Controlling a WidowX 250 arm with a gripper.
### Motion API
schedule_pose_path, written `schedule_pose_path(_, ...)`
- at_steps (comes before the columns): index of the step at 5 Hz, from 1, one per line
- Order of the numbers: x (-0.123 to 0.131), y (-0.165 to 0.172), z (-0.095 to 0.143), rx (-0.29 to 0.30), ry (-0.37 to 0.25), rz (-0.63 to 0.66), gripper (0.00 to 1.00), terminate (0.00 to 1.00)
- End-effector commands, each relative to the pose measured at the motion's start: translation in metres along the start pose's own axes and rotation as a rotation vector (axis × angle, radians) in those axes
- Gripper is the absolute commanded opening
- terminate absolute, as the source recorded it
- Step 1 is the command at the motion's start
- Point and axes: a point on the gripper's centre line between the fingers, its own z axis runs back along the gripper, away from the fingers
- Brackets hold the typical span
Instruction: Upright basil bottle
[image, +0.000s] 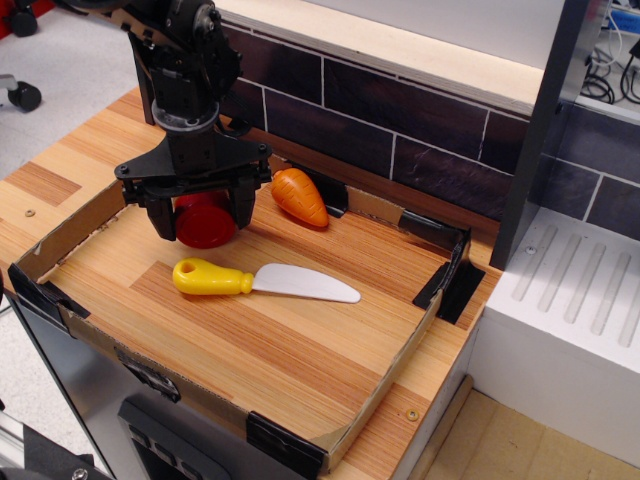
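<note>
The basil bottle (205, 222) lies on its side at the back left of the cardboard tray (395, 355). Its wide red cap faces the camera; the clear body and label are hidden behind the cap and under the gripper. My gripper (201, 215) has come down over it from above. The black fingers (243, 205) stand one on each side of the cap, close to it. I see a thin gap on the left side, so the jaws look open around the bottle.
An orange toy carrot (299, 196) lies just right of the bottle, near the back wall. A toy knife (262, 281) with a yellow handle lies in front of the bottle. The low tray walls and a dark tiled wall ring the area.
</note>
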Motion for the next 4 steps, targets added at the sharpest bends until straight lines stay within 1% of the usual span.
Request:
schedule_pose_path(1, 0.024, 0.006, 0.053, -0.059, 0.01, 0.082, 0.0, 0.0)
schedule_pose_path(2, 0.039, 0.007, 0.078, -0.074, 0.074, 0.12, 0.0, 0.0)
schedule_pose_path(3, 0.05, 0.011, 0.093, -0.064, 0.123, 0.155, 0.0, 0.0)
schedule_pose_path(4, 0.059, 0.014, 0.104, -0.061, 0.248, 0.165, 0.0, 0.0)
